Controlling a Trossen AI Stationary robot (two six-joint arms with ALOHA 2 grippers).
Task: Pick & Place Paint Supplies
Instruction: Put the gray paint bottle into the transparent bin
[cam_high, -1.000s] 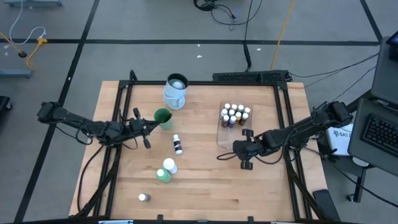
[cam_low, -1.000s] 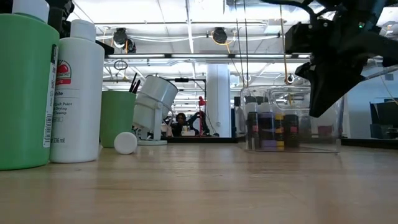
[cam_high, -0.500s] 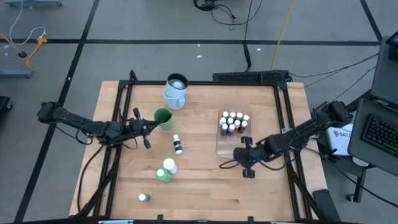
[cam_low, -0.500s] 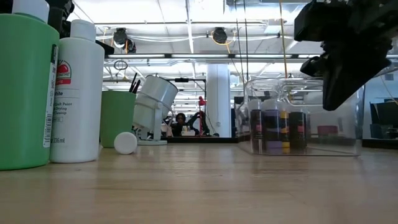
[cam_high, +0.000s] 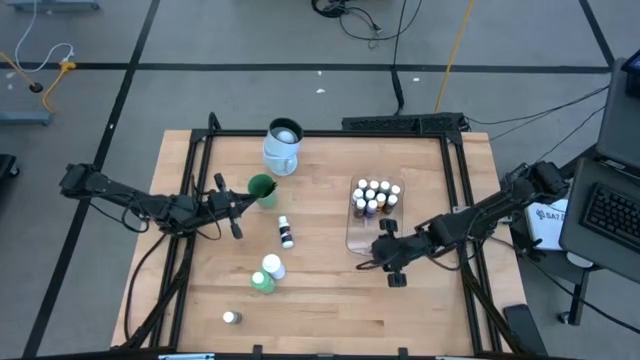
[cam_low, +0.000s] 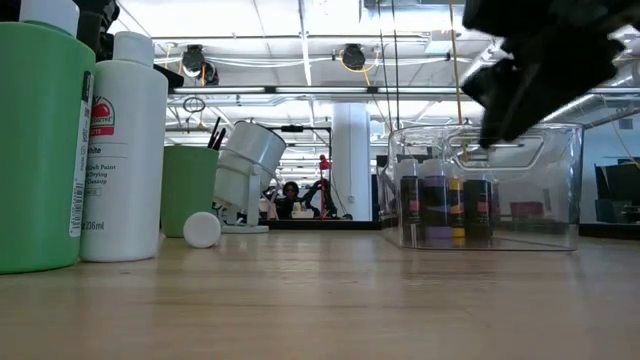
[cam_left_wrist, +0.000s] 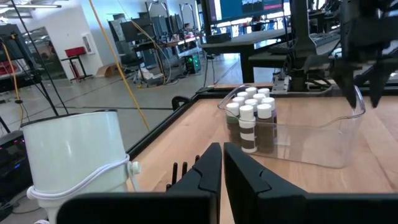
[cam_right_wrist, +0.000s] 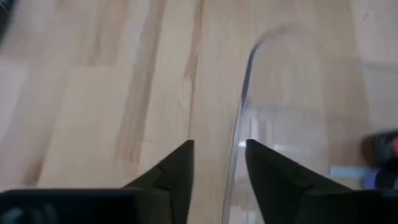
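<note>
Right gripper (cam_high: 383, 247): jaws parted a little, moving above the near rim of the clear tub (cam_high: 357, 225).
Left gripper (cam_high: 243, 200): jaws closed with only a slit between them, holding nothing, just beside the green cup (cam_high: 262, 188).
Small bottles (cam_high: 375, 194): clustered in the tub's far end, beyond the right jaws.
Loose bottles: one small (cam_high: 286, 232) between both grippers; green bottle (cam_high: 261, 282) and white bottle (cam_high: 272, 266) nearer the front edge of the tabletop (cam_high: 320, 300).
Mug (cam_high: 282, 144): beyond the left jaws.
</note>
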